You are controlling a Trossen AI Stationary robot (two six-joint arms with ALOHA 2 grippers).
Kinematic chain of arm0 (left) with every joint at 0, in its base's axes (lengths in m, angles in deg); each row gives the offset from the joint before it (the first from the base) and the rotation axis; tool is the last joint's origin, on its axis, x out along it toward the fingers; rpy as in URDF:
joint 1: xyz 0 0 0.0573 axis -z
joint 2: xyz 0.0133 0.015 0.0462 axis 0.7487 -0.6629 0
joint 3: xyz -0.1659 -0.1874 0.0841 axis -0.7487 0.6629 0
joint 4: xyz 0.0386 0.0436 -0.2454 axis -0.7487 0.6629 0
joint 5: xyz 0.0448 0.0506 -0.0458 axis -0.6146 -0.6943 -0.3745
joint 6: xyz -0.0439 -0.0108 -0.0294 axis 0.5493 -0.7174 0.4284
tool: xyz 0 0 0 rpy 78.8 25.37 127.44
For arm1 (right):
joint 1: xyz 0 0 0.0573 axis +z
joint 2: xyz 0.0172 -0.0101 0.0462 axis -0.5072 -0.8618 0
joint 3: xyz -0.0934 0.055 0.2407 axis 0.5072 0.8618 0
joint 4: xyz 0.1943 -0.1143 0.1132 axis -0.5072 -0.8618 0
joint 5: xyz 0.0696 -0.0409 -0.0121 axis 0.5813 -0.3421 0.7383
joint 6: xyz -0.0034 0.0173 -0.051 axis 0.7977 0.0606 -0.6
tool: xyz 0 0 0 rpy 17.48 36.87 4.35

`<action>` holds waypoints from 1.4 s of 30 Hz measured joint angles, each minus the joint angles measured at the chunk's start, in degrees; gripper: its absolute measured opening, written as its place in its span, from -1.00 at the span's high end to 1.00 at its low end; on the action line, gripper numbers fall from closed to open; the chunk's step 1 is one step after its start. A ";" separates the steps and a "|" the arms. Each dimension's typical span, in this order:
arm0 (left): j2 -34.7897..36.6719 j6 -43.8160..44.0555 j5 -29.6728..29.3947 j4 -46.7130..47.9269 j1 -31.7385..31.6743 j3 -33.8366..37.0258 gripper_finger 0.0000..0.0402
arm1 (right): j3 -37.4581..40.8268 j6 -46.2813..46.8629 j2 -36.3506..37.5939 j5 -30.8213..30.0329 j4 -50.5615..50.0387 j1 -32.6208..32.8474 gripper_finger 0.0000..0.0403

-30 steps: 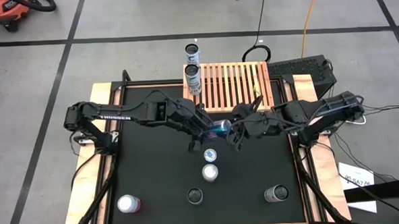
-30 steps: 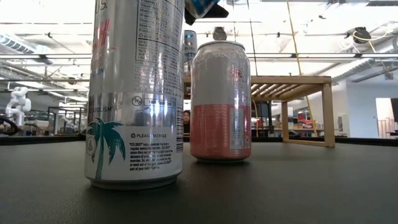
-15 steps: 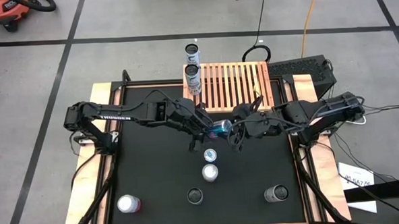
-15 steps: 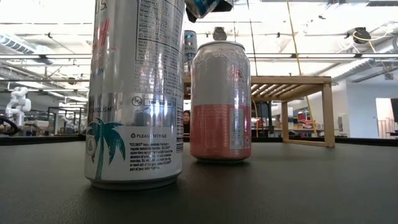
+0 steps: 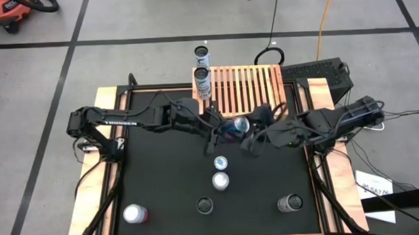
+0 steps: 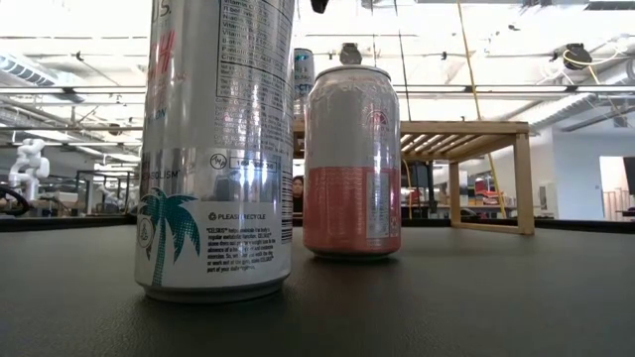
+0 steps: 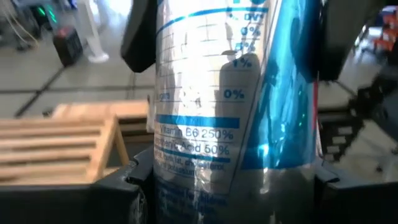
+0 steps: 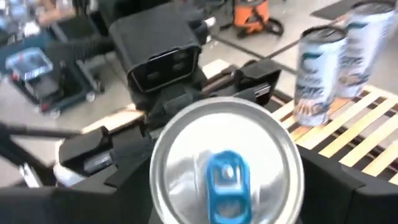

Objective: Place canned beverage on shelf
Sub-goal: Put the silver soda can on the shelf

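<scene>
Blue can (image 5: 232,128) held in the air above the black table (image 5: 163,183), between the two arms, just in front of the shelf (image 5: 245,87), tilted with its silver lid and blue tab toward the right wrist camera. Probably light and rigid but thin-walled and slick, so easily dented or slipped; best taken across the middle of the round body, not by the rims. Left gripper (image 5: 221,129) closed onto the can's body, dark fingers (image 7: 140,37) pressed on either side of the printed label in the left wrist view. Right gripper (image 5: 256,133) close up at the lid end, dark fingers (image 8: 93,146) spread wide either side of the lid, opening, no longer clamping; contact with the can cannot be told. Two silver cans (image 5: 203,75) already upright at the shelf's left end, most of the slats bare. More cans (image 5: 220,171) standing on the table nearer the front, well apart from the shelf
</scene>
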 joint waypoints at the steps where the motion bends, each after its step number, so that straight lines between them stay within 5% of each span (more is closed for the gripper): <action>1: 0.00 0.39 -0.20 -1.43 -0.14 0.00 -0.11 | 0.00 -0.01 0.59 -1.14 0.00 0.37 -0.47; 11: 0.44 8.89 1.30 -17.22 -3.65 -0.02 -0.05 | -0.04 -16.33 2.37 -15.09 21.03 3.50 -0.47; 21: 0.37 9.07 4.79 -22.96 -3.60 -0.04 -0.08 | 0.11 -22.90 2.16 -9.28 32.42 0.53 -0.47; 32: 0.35 10.40 4.83 -22.35 -3.56 -0.04 -0.10 | 0.07 -22.28 0.45 -5.70 32.31 -1.70 -0.45; 42: 0.33 12.34 4.89 -20.61 -3.56 -0.10 -0.10 | 0.07 -21.81 0.25 -5.91 32.00 -1.75 -0.04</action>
